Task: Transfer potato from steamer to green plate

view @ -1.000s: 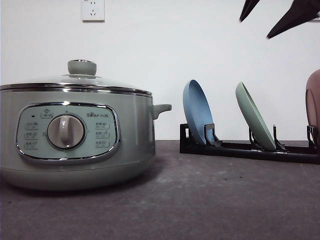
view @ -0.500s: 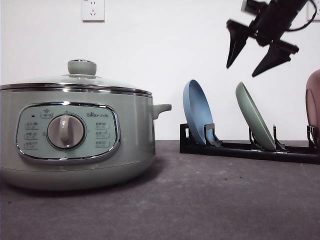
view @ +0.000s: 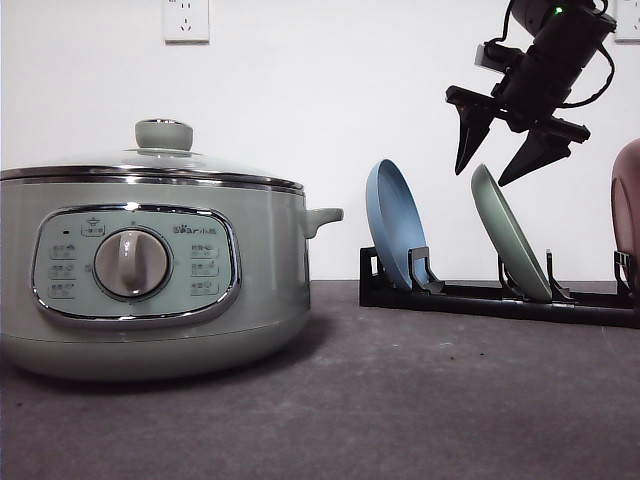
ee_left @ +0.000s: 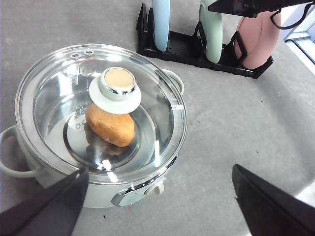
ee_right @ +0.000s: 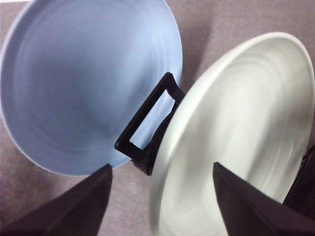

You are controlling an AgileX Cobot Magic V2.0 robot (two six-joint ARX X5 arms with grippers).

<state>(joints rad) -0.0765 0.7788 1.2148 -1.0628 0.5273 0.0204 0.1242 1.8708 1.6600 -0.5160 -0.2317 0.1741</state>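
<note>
1. The potato [ee_left: 110, 125] lay inside the steamer [view: 150, 270] (lid on), left of frame.
2. The right gripper [view: 508, 166], fingers spread and empty, hung above the racked green plate [view: 510, 235].
3. The left gripper [ee_left: 160, 206] gaped empty.

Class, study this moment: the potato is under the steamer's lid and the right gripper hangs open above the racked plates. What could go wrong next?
1. The right gripper could bump the blue plate beside the green plate and tip it in the rack.
2. The potato sits under the closed glass lid; reaching for it first would fail.
</note>
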